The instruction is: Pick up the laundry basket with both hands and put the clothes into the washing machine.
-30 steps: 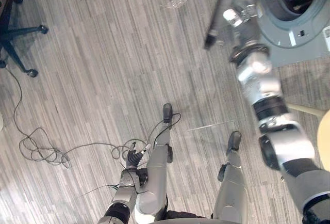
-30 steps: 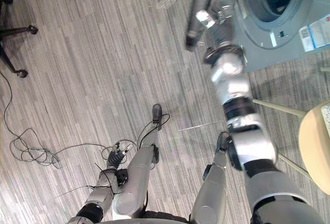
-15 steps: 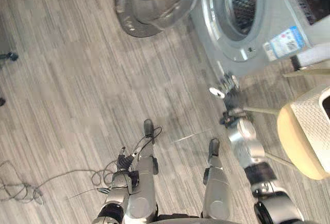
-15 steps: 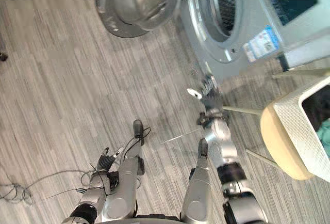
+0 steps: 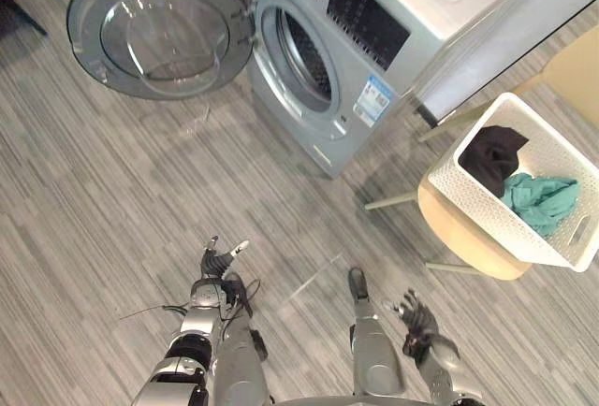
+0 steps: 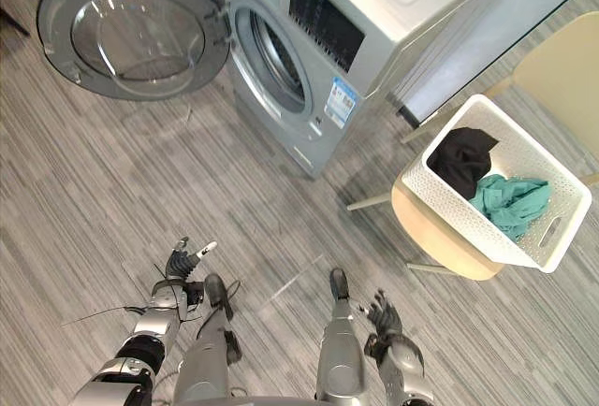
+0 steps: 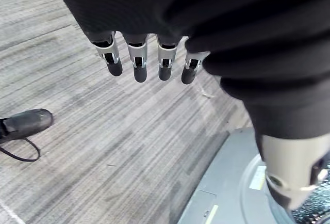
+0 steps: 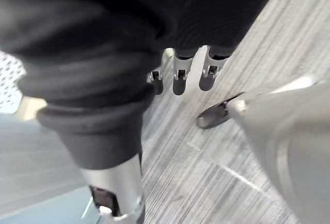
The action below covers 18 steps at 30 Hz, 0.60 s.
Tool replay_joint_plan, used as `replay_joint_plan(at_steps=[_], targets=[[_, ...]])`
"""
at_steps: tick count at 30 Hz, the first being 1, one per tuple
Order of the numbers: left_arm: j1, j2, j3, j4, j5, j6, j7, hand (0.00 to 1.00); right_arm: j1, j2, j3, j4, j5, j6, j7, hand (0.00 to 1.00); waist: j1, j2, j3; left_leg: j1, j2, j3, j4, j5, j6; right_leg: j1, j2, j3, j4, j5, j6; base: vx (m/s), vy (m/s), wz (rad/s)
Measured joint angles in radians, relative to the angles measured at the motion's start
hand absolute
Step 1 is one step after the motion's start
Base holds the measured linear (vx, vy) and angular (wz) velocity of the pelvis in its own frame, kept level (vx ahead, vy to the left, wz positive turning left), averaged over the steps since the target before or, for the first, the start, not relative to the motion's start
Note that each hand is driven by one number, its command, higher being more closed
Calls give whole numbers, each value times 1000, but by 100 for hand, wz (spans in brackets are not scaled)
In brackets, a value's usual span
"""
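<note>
Beside washing machine (image 5: 374, 50): laundry basket (image 5: 477, 205) sat on chair (image 5: 468, 238).
Left hand (image 5: 217, 261), right hand (image 5: 418, 317): fingers wide, empty.
Needed: even grip, opposite rims.

**Floor, chair and stray marks**

A grey, streaked wood-look plank floor (image 5: 112, 200) is stretching across the whole scene. At the right, a beige chair with a rounded seat and slim pale legs (image 5: 460, 238) is standing on it. A flat beige surface (image 5: 573, 74) is showing behind the chair at the far right edge; whether it belongs to the chair cannot be told. A thin pale line (image 5: 311, 281) is running slantwise over the planks in the near middle.
</note>
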<state>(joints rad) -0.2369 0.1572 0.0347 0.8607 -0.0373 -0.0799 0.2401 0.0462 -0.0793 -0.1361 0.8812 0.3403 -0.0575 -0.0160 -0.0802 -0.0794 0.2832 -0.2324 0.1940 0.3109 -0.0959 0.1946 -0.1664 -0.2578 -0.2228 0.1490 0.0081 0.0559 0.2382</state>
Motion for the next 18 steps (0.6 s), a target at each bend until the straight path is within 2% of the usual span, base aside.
replay_joint_plan(at_steps=[2, 4, 10, 12, 15, 17, 18], targets=[[32, -10, -1, 52, 2, -5, -23, 0, 2, 4, -135, 149, -43, 23, -9, 0, -4, 17, -36, 48, 0, -1, -1, -8, -10, 49, -1, -5, 5, -21, -3, 72, -34, 4], [67, -20, 20, 105, 7, -2, -39, 0, 4, 4, -225, 206, -61, 37, -22, 0, -14, 31, -57, 86, 0, 0, -3, -14, -17, 84, -1, -8, 11, -37, -8, 70, -41, 2], [197, -79, 139, 223, 33, 35, -98, 0, 55, 11, -472, 245, -64, 58, -49, 0, -16, 98, -136, 172, 1, -5, -7, -43, -29, 169, -2, -30, 40, -89, -13, 37, -24, 8], [218, -87, 171, 237, 35, 41, -111, 0, 67, 13, -510, 252, -43, 62, -49, 0, -16, 109, -151, 180, 5, -5, -7, -68, -15, 179, 0, -45, 63, -109, -18, 6, -23, 24], [254, -84, 221, 239, 54, 53, -129, 0, 65, 36, -524, 256, -28, 63, -47, 0, -13, 100, -157, 211, 20, 1, 1, -86, -19, 185, 17, -43, 122, -145, -30, -8, -31, 4], [274, -91, 265, 239, 63, 60, -131, 0, 64, 62, -508, 251, -28, 64, -46, 0, -11, 92, -164, 215, 58, 11, 54, -121, -29, 172, 50, -30, 181, -180, -56, -15, -87, -23], [287, -95, 316, 233, 72, 64, -132, 0, 63, 73, -493, 251, -27, 63, -46, 0, -4, 91, -164, 210, 93, 26, 120, -153, -30, 156, 77, -7, 219, -201, -63, -12, -160, -86]])
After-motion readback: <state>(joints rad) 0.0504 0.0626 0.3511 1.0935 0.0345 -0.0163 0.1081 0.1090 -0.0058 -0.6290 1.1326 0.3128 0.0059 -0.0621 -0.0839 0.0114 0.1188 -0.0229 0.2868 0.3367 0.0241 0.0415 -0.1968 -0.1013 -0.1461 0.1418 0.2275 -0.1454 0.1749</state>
